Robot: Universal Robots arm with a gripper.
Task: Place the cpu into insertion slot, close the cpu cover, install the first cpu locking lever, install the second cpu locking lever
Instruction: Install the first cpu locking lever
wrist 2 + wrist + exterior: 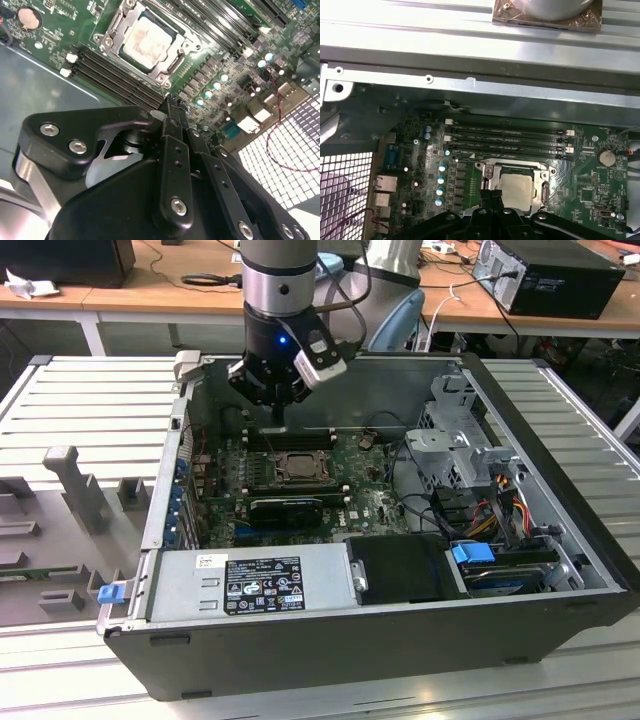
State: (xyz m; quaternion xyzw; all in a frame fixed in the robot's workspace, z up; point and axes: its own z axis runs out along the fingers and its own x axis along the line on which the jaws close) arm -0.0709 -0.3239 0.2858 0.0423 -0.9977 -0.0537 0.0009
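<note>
The cpu [147,42]: a pale silver square, seated flat in the insertion slot [297,468] near the middle of the green motherboard [600,192].
The cpu cover [514,166]: a metal frame lying flat around the chip, whose face shows through its window.
The gripper [280,422]: black, on an arm reaching down into the open computer case [560,455]. It hangs over the memory slots [510,137], just beside the socket and apart from the cpu.
The fingers [172,145]: drawn together tip to tip, with nothing held between them.
Around the socket: in the exterior view, a second bank of black memory slots [285,508] sits just on its near side, and a grey power supply [250,585] runs along the near wall.
Underneath: the case lies on a pale slatted surface [90,400].
</note>
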